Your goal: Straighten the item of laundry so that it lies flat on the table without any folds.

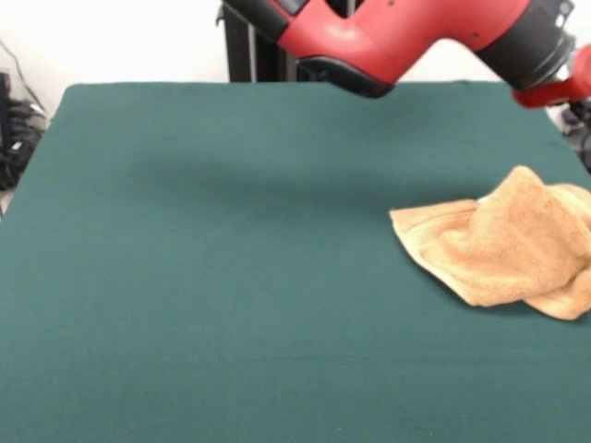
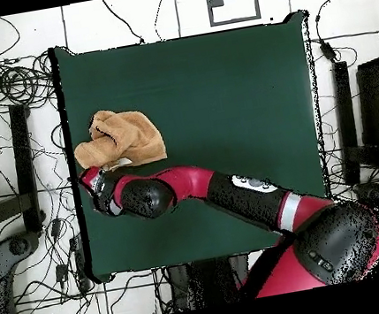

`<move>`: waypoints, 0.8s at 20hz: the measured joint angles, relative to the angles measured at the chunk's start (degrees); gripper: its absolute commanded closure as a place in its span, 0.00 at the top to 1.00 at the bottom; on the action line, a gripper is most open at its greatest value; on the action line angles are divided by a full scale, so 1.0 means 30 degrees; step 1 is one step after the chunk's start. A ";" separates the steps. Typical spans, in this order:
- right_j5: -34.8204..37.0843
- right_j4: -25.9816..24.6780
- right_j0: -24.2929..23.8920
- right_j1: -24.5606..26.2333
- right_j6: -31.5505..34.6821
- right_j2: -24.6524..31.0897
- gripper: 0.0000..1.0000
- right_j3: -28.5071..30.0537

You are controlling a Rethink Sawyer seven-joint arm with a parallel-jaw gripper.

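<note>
Overall, the table (image 2: pixel 219 96) is seen covered in dark green cloth. The arm (image 2: pixel 207 188) is extended across the lower part of the overhead frame toward the left edge. The towel (image 1: pixel 508 245) is found crumpled at the front frame's right edge. The gripper (image 2: pixel 93 182) is positioned just beside it; its jaw state cannot be determined.

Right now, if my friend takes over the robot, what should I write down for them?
Gripper: by the towel's edge, near one side of the table; whether it is open or shut cannot be told.
Towel: bunched up with folds, close to the table's side edge.
Done: nothing is flat yet.
Left: spread the towel out flat, with no folds.
</note>
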 measured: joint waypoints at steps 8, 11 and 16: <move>-0.0587 0.0392 0.1068 -0.1466 0.0000 -0.0479 1.00 0.0393; -0.1190 0.0804 0.2921 -0.2777 0.0000 -0.2766 1.00 0.0227; -0.2925 0.3252 0.9627 -0.4577 0.0020 -1.0212 1.00 -0.0889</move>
